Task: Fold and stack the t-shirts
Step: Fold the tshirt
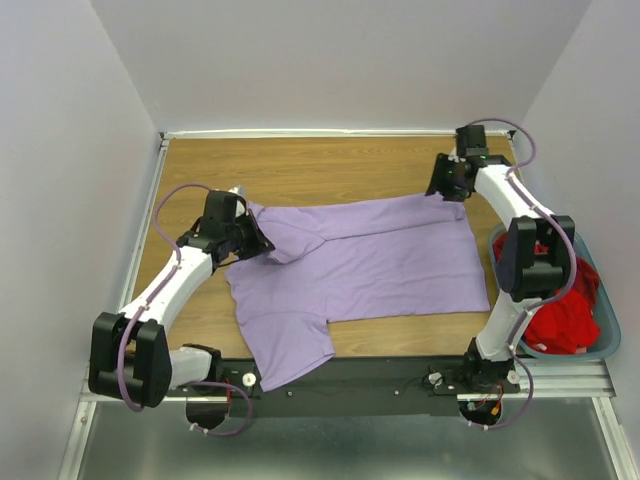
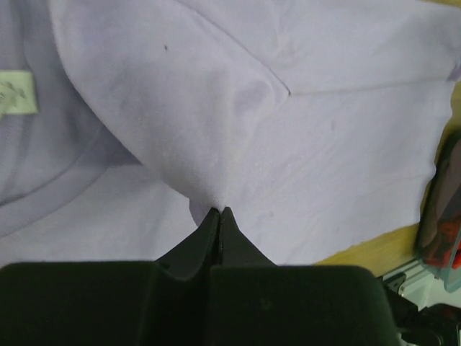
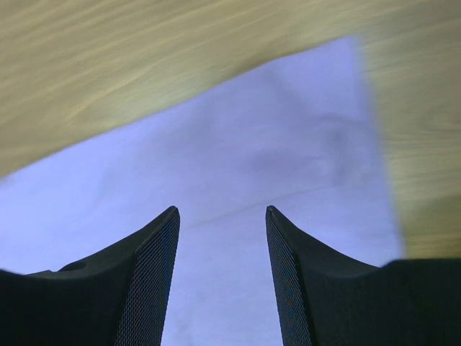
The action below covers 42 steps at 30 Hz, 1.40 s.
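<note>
While the lavender t-shirt (image 1: 390, 262) is lying spread on the bench (image 1: 300, 165), we are pinching it, likely to start a fold.
We are clamping the left gripper (image 2: 218, 213) tight on a raised peak of cloth near the collar. The right gripper (image 3: 222, 210) is hovering wide apart over the far hem corner, gripping nothing. The red t-shirt (image 1: 565, 322) is lying in the basket (image 1: 606, 350).

white shells and blocky black joints make up the left arm (image 1: 175, 280) and right arm (image 1: 500, 325), each trailed by a looping lavender-grey cable (image 1: 168, 194). the left base (image 1: 210, 405) is black. thin red and orange wires (image 1: 487, 408) show at the right base. the right gripper (image 3: 222, 210) has black pointed fingers (image 3: 151, 281) with finely dotted inner faces. the left gripper (image 2: 219, 210) is matte black.
</note>
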Available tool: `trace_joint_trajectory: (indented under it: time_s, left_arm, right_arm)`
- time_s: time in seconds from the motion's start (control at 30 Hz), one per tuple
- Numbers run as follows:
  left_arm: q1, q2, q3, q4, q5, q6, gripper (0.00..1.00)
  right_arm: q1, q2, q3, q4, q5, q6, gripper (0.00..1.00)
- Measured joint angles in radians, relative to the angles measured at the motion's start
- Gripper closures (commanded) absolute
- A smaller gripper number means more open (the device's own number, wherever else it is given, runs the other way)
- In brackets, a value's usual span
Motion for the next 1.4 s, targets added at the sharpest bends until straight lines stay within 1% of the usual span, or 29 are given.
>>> trace_joint_trajectory:
  time_s: [0.23,0.3,0.47,0.73,0.93,1.07,1.23,1.33,1.4]
  left_arm:
    - [-0.089,0.002,-0.026,0.024,0.000,-0.053,1.00]
    - [-0.108,0.002,-0.027,0.038,0.000,-0.066,1.00]
    - [-0.136,0.007,-0.037,0.066,0.000,-0.094,1.00]
    - [-0.161,0.024,-0.047,0.101,-0.005,-0.124,1.00]
    - [-0.147,0.096,-0.031,0.113,-0.024,-0.111,1.00]
    - [-0.120,0.193,0.061,0.116,-0.038,-0.070,1.00]
    - [-0.054,0.377,0.281,0.135,-0.046,0.014,1.00]
    - [-0.022,0.473,0.370,0.151,-0.046,0.053,1.00]
    - [-0.005,0.525,0.404,0.156,-0.046,0.072,1.00]
  right_arm:
    - [0.214,-0.010,-0.083,0.058,-0.204,-0.006,0.42]
    - [0.256,-0.010,-0.107,0.072,-0.253,-0.005,0.42]
    - [0.303,-0.010,-0.118,0.103,-0.317,-0.015,0.42]
    - [0.369,-0.010,-0.118,0.131,-0.359,-0.043,0.42]
    - [0.427,-0.008,-0.118,0.145,-0.387,-0.097,0.42]
    - [0.484,-0.002,-0.118,0.168,-0.399,-0.131,0.43]
    - [0.557,0.013,-0.113,0.192,-0.401,-0.183,0.43]
    - [0.608,0.038,-0.095,0.203,-0.391,-0.211,0.50]
    - [0.638,0.054,-0.079,0.214,-0.383,-0.226,0.52]
